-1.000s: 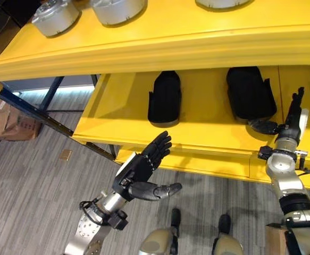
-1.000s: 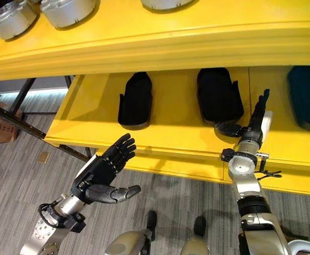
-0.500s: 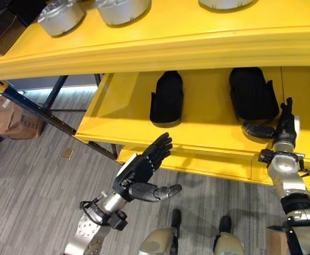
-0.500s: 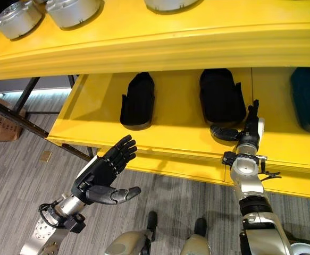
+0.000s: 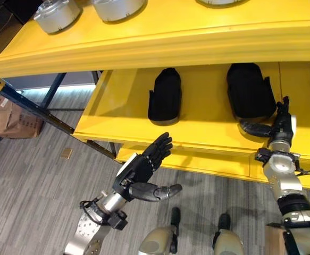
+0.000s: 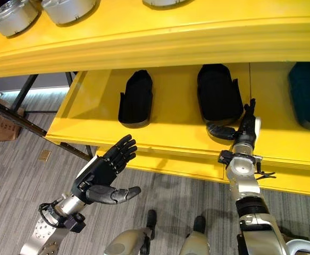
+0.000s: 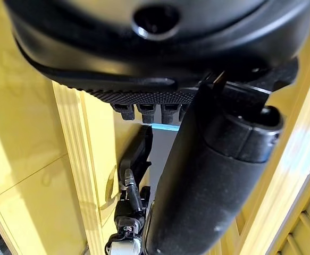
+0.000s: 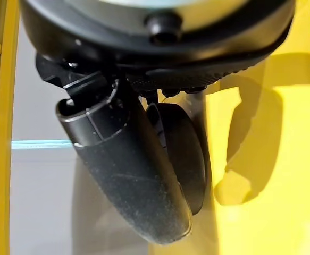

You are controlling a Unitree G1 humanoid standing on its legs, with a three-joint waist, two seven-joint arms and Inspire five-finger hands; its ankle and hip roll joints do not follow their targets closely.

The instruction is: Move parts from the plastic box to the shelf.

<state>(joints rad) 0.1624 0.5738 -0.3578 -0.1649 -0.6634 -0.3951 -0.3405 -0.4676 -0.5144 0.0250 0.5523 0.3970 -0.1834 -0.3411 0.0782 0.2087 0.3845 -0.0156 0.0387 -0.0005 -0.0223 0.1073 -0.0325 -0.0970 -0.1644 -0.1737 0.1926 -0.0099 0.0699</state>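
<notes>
Left eye view: right hand (image 5: 278, 125) lower right, fingers straight beside black part (image 5: 249, 91) on yellow shelf (image 5: 208, 130); left hand (image 5: 142, 171) lower centre, spread, empty.

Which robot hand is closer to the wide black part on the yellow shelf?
The right hand. It is open and reaches onto the shelf just in front of the wide black part. The left hand is open too, hanging below the shelf's front edge, off to the left.

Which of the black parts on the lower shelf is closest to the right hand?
The wider black part, right of the narrower black part. The right hand is open at its near end on the lower shelf; the narrower one lies well off toward the left.
</notes>
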